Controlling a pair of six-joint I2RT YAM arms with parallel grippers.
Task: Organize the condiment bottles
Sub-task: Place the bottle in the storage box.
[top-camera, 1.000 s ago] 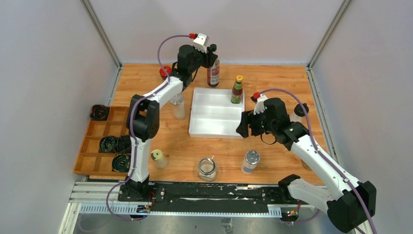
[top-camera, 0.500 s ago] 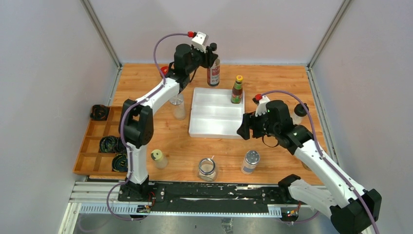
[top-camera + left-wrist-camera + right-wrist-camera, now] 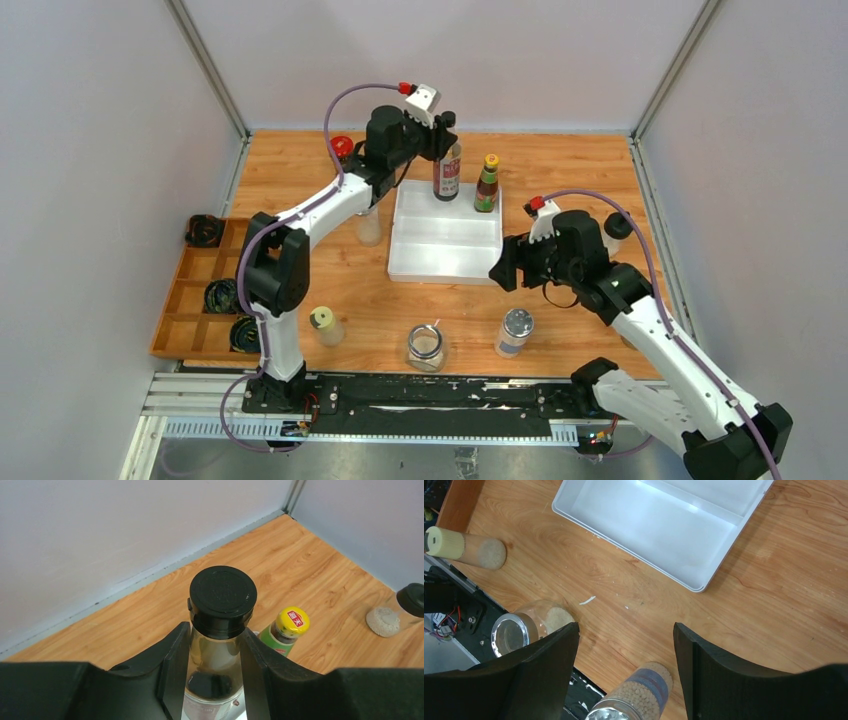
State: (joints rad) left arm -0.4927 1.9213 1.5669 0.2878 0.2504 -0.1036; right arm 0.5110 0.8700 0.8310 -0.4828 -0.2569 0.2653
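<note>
On the table [image 3: 560, 170] the white tray [image 3: 440, 250] sits at centre, and you are mid-placement. Your left end effector [image 3: 215, 675] is clenched on the neck of the tall red-labelled bottle [image 3: 447, 175] at the tray's 12 o'clock edge; whether its base touches, I cannot tell. Next, I judge, you lower it upright into the far compartment and let go, minding the yellow-capped bottle [image 3: 487, 183] just beside it at 1 o'clock. Your right end effector [image 3: 624, 630] hangs released and empty off the tray's 5 o'clock corner. Loose bottles wait: a silver-lidded jar [image 3: 515, 330] and a glass jar [image 3: 425, 346] toward 6 o'clock, and a black-capped bottle [image 3: 617, 224] at 3.
</note>
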